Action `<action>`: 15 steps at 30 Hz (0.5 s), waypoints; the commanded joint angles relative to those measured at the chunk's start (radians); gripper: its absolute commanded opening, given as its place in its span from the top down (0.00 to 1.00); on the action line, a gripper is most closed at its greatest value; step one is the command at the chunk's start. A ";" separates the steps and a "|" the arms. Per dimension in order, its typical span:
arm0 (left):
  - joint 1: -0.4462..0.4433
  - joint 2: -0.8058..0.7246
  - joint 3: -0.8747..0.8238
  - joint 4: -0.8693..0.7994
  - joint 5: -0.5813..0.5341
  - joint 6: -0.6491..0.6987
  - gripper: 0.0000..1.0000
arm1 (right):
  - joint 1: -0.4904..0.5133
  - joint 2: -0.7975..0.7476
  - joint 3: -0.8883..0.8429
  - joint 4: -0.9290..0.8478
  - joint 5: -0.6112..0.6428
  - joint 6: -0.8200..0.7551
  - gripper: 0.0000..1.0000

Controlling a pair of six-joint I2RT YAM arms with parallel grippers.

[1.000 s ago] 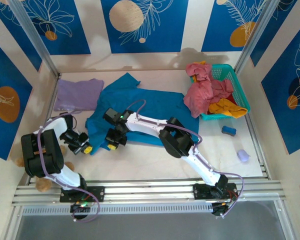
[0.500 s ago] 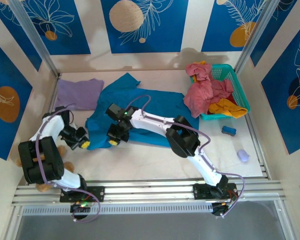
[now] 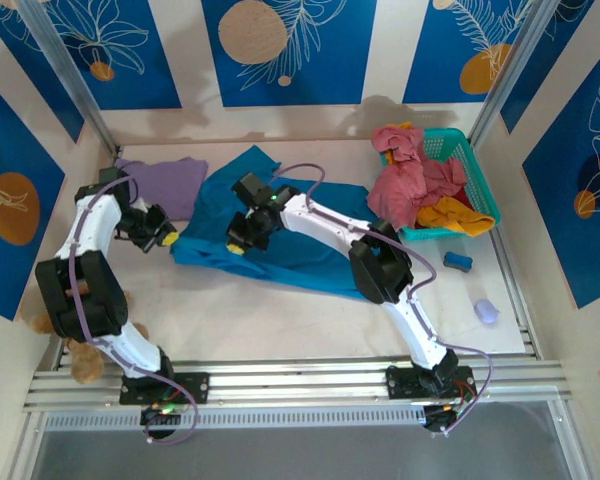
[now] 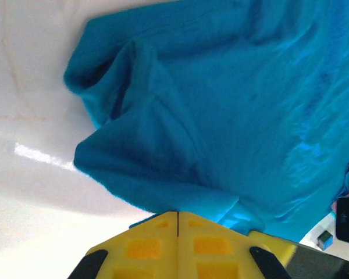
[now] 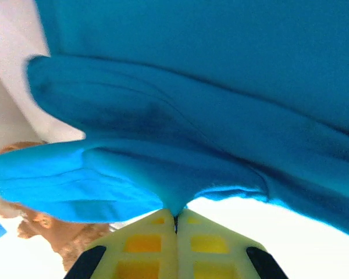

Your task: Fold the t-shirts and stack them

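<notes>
The teal-blue t-shirt (image 3: 315, 225) lies spread across the table's middle, its near-left part lifted and doubled back. My left gripper (image 3: 166, 238) is shut at the shirt's left edge, and in the left wrist view the teal cloth (image 4: 221, 104) comes right up to the shut tips (image 4: 177, 214). My right gripper (image 3: 238, 246) is shut on a pinch of the same shirt, whose cloth (image 5: 209, 133) draws into a point between the tips (image 5: 175, 216). The lavender-purple t-shirt (image 3: 163, 186) lies flat at the back left. Rose-pink shirts (image 3: 405, 180) and an orange one (image 3: 452, 215) spill from the basket.
The turquoise mesh basket (image 3: 472, 160) stands at the back right. A small blue object (image 3: 457, 261) and a small lavender one (image 3: 486, 311) lie on the table's right side. The brown teddy bear (image 3: 80, 366) sits by the left arm's base, near the left wall.
Both grippers have moved from the near-left toward the back of the table, carrying the teal shirt's near edge with them, so that part of the shirt now lies doubled over.
</notes>
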 commanded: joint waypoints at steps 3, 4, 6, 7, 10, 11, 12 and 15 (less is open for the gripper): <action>-0.054 0.120 0.146 0.009 0.053 -0.027 1.00 | -0.054 0.061 0.088 -0.025 -0.068 -0.045 1.00; -0.058 0.144 0.179 0.005 0.048 -0.025 1.00 | -0.064 0.064 0.090 -0.020 -0.075 -0.041 1.00; -0.066 0.192 0.250 -0.012 0.045 -0.016 1.00 | -0.083 0.068 0.089 -0.009 -0.088 -0.035 1.00; -0.071 0.220 0.291 -0.025 0.045 -0.008 1.00 | -0.092 0.071 0.087 -0.001 -0.096 -0.033 1.00; -0.094 0.299 0.410 -0.077 0.048 0.022 1.00 | -0.116 0.084 0.089 0.012 -0.124 -0.029 1.00; -0.104 0.328 0.448 -0.093 0.047 0.033 1.00 | -0.123 0.086 0.086 0.019 -0.130 -0.027 1.00; -0.112 0.351 0.481 -0.106 0.043 0.043 1.00 | -0.127 0.089 0.084 0.025 -0.133 -0.025 1.00; -0.131 0.423 0.584 -0.151 0.032 0.070 1.00 | -0.143 0.098 0.086 0.041 -0.142 -0.024 1.00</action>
